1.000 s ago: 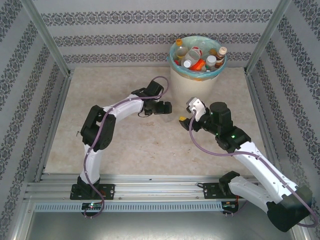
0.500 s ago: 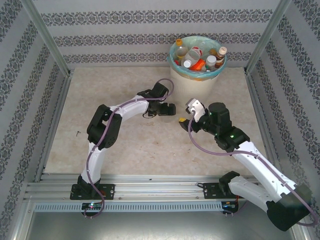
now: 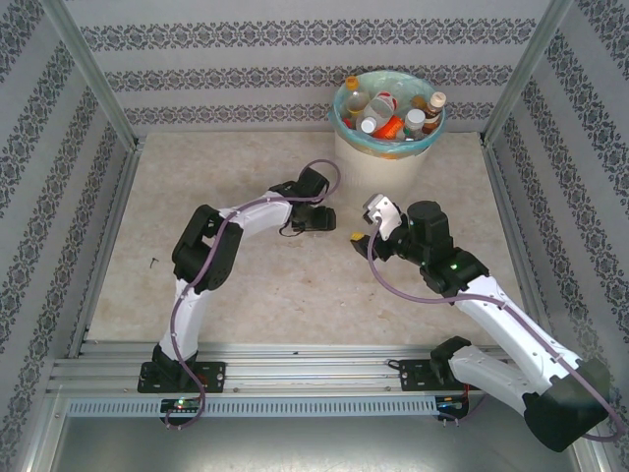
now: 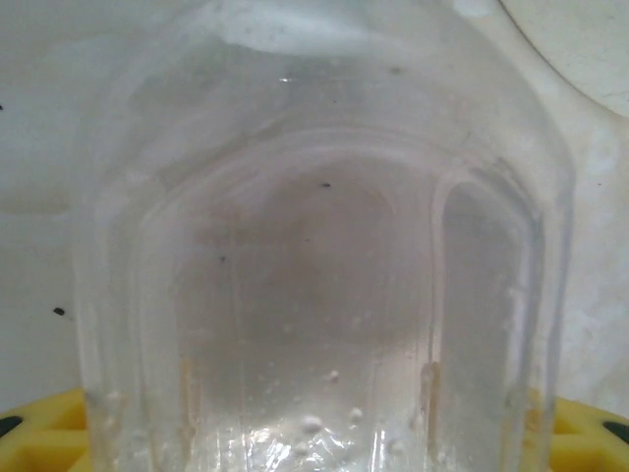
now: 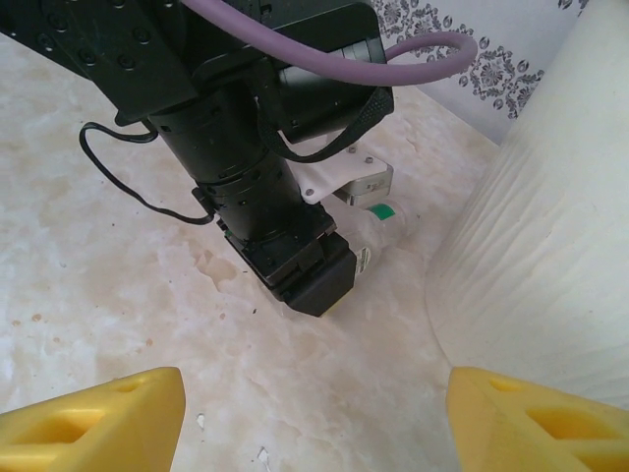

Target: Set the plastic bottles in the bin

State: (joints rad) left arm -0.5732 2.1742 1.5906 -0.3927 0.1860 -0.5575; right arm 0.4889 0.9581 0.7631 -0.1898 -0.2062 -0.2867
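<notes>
Yellow fingertips of my right claw [image 5: 314, 413] stand wide apart with nothing between them, over the marbled table [image 3: 246, 285] and just right of my left claw [image 3: 321, 218]. A little farther, my left claw's yellow fingers [image 4: 39, 433] sit on either side of a clear plastic bottle [image 4: 324, 275] lying on the table. I cannot tell whether they press it or merely straddle it. Its green patch [image 5: 381, 210] lies close to the bin [image 3: 378, 162]. That stands at the far wall, right of centre, with many more bottles [image 3: 388, 116] heaped inside.
</notes>
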